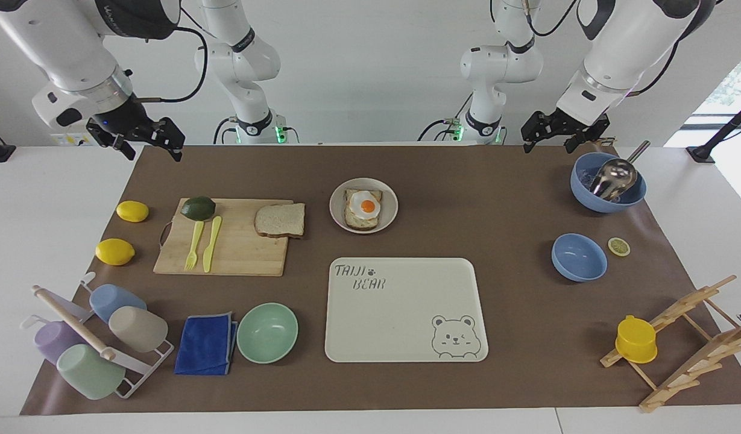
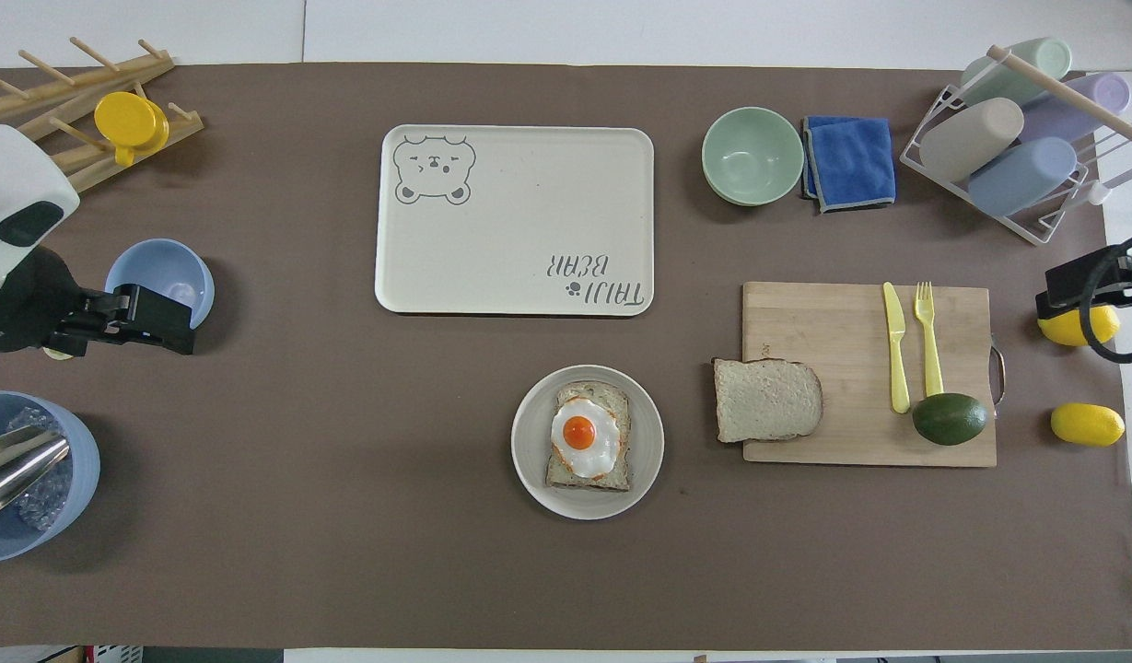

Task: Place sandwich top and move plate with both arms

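The sandwich top (image 1: 280,220) (image 2: 766,399), a plain bread slice, lies on the corner of the wooden cutting board (image 1: 243,256) nearest the plate. The cream plate (image 1: 334,208) (image 2: 529,460) stands beside the board and carries a toast with a fried egg (image 1: 364,209). My right gripper (image 1: 152,150) (image 2: 1044,304) hangs open and empty over the mat's edge at the right arm's end, above the lemons. At the left arm's end my left gripper (image 1: 548,146) (image 2: 183,324) hangs open and empty, raised beside the blue bowls.
An avocado (image 1: 198,208), a yellow knife and a fork (image 1: 192,246) lie on the board, two lemons (image 1: 115,251) beside it. Farther out are the bear tray (image 1: 406,310), a mint bowl (image 1: 268,333), a blue cloth and a cup rack (image 1: 99,337). Blue bowls (image 1: 579,257) and a wooden rack (image 1: 690,337) occupy the left arm's end.
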